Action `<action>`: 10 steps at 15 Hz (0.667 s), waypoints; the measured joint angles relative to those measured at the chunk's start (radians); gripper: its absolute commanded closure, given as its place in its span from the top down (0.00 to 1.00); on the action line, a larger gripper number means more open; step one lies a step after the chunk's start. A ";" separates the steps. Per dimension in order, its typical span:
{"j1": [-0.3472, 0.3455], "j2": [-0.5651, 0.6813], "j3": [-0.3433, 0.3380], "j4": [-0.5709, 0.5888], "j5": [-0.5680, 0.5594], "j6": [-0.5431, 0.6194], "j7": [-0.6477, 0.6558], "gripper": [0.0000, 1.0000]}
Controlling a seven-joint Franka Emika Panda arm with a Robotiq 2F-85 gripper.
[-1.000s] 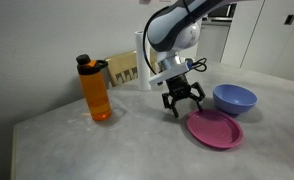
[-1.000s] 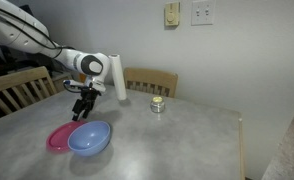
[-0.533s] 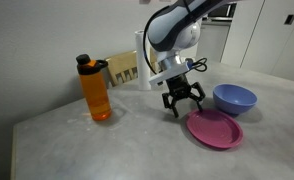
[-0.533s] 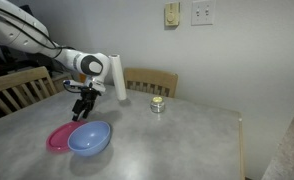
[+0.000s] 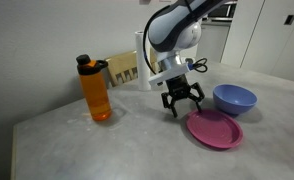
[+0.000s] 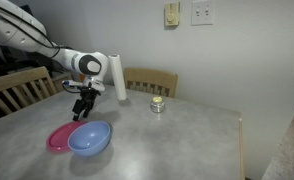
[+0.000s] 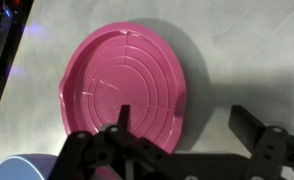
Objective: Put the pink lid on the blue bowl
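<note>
Nothing had shifted since a second ago; your gripper (image 5: 182, 108) hovered, jaws apart, beside the pink lid (image 5: 215, 129), which lay flat by the blue bowl (image 5: 234, 98); you needed its rim centred between the fingers.

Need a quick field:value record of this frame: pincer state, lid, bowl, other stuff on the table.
pincer: open, empty, hovering above the table beside the lid
pink lid: flat on the table, ungrasped; wrist view shows it under the pincer
blue bowl: upright, uncovered, next to the lid
lid on bowl: no
orange bottle: upright, apart from the lid
small jar: standing near the chair side
table: grey top
</note>
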 measured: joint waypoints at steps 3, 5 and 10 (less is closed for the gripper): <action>0.001 0.000 0.000 0.000 0.000 -0.001 0.000 1.00; 0.000 0.000 0.000 0.000 0.000 -0.001 0.000 1.00; 0.000 0.000 0.000 0.000 0.000 -0.001 0.009 1.00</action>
